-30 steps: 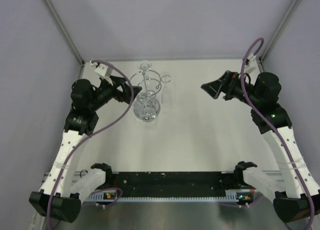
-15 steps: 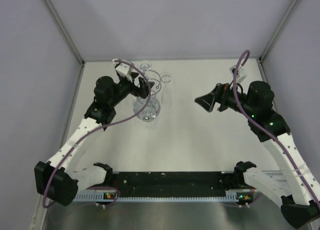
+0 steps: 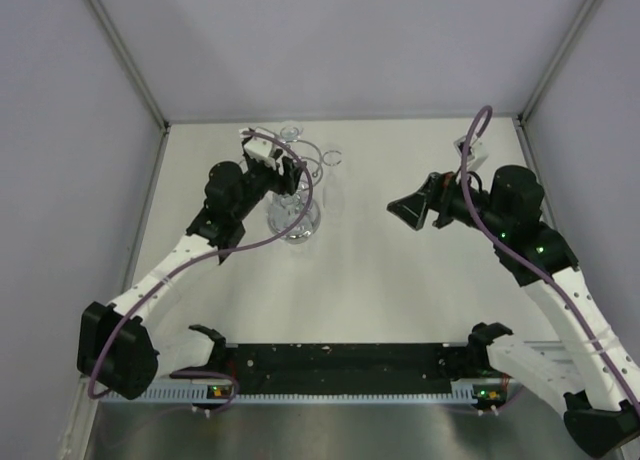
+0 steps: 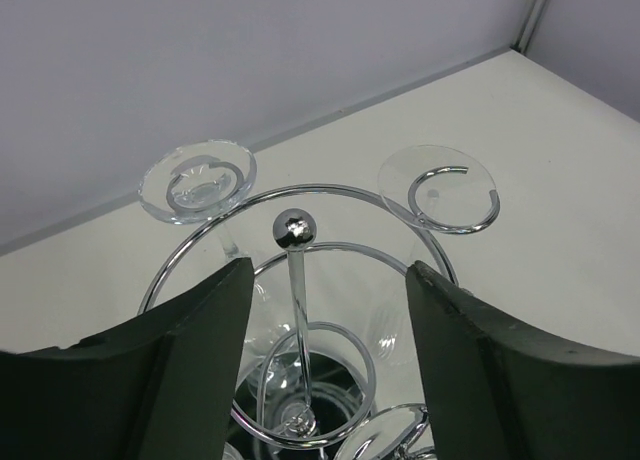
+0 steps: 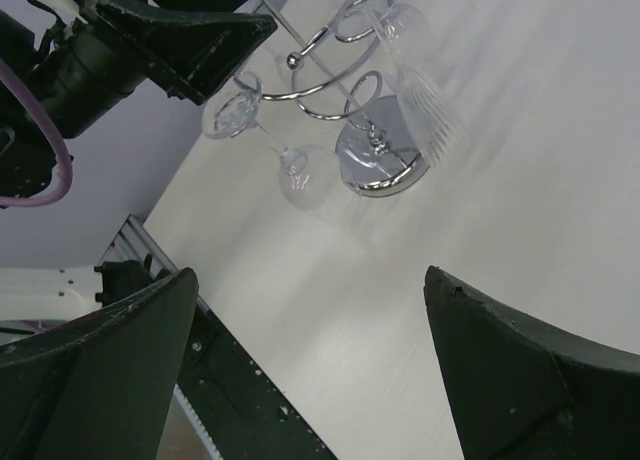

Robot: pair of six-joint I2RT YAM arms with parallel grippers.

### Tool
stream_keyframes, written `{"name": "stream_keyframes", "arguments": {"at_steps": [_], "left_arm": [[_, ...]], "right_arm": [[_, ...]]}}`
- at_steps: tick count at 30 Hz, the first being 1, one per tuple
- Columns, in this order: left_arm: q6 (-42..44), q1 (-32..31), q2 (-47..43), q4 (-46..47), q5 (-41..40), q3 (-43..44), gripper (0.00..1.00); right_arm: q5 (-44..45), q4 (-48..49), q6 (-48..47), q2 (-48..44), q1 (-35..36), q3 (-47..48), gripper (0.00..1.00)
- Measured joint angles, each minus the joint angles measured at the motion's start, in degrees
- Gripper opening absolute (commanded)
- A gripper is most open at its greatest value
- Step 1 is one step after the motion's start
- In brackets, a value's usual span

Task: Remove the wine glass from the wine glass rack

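Note:
The chrome wine glass rack stands at the back left of the table on its round mirrored base. Clear wine glasses hang bowl-down from its wire loops. In the left wrist view the ball-topped post stands in the middle, with one glass foot at the upper left and another at the upper right. My left gripper is open over the rack, its fingers either side of the post and holding nothing. My right gripper is open and empty, right of the rack. The right wrist view shows the rack and a hanging glass.
Grey enclosure walls close in the table at the back and both sides. A black rail runs along the near edge between the arm bases. The left arm's purple cable loops beside the rack.
My left arm has swung right and forward, bringing its open gripper from beside the rack to over its top. My right gripper has shifted a little left and lower.

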Motion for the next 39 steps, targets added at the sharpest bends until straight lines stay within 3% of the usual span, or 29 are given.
{"name": "stream_keyframes", "arguments": {"at_steps": [2,17,20,23,24,26,39], "left_arm": [[0.5,0.0,0.1,1.0,-0.1,-0.2,0.58],[0.9,-0.2,2.6,6.9,0.2,-1.1,0.39],[0.9,-0.2,3.2,7.9,0.0,-1.2,0.26],[1.0,-0.2,3.6,8.6,-0.6,-1.2,0.21],[1.1,-0.2,3.6,8.7,-0.7,-1.2,0.06],[1.5,-0.2,3.6,8.7,-1.1,-1.2,0.00],[0.4,-0.2,3.6,11.3,-1.3,-2.4,0.00]], "right_arm": [[0.0,0.0,0.0,0.0,0.2,-0.3,0.95],[-0.2,0.0,-0.1,0.0,1.7,-1.4,0.94],[-0.2,0.0,-0.1,0.0,1.7,-1.5,0.93],[-0.2,0.0,-0.2,0.0,1.7,-1.9,0.94],[-0.2,0.0,-0.2,0.0,1.7,-2.1,0.94],[-0.2,0.0,-0.4,0.1,1.7,-2.2,0.93],[-0.2,-0.1,-0.5,0.1,2.5,-2.8,0.92]]}}
